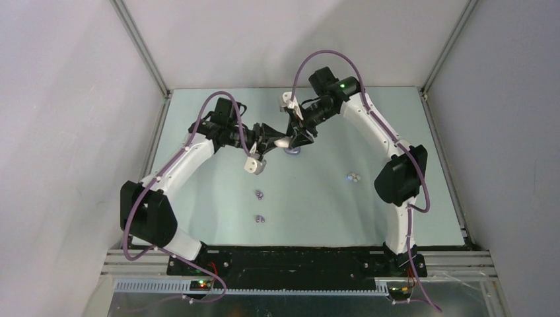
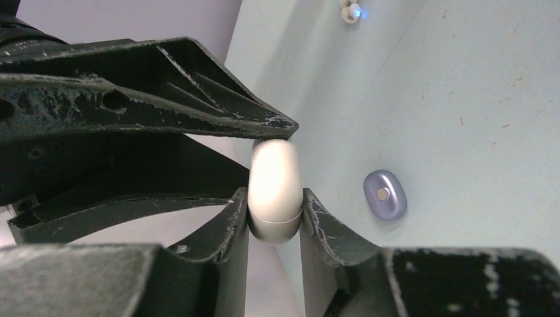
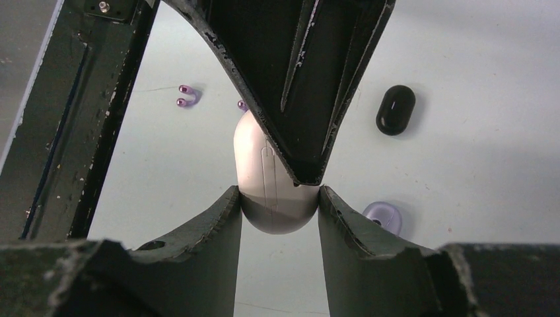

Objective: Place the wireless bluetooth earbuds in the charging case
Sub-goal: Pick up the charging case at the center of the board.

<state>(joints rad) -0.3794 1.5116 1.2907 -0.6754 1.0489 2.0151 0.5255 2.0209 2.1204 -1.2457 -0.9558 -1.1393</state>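
White, glossy charging case point(image 2: 274, 172) is held up off the counter point(image 1: 317, 211), left pincer point(image 2: 275, 201) clamped on one end, right pincer point(image 3: 277, 198) opening to let go of it. That rounded shell could squirt free if they part unevenly! Lavender earbuds point(image 1: 259, 194) and white earbuds point(image 1: 354, 177) lie loose on the counter, well apart from it.

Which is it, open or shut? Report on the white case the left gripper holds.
Shut. The white case shows only a thin closed seam in both wrist views, with no lid lifted and no cavity exposed.
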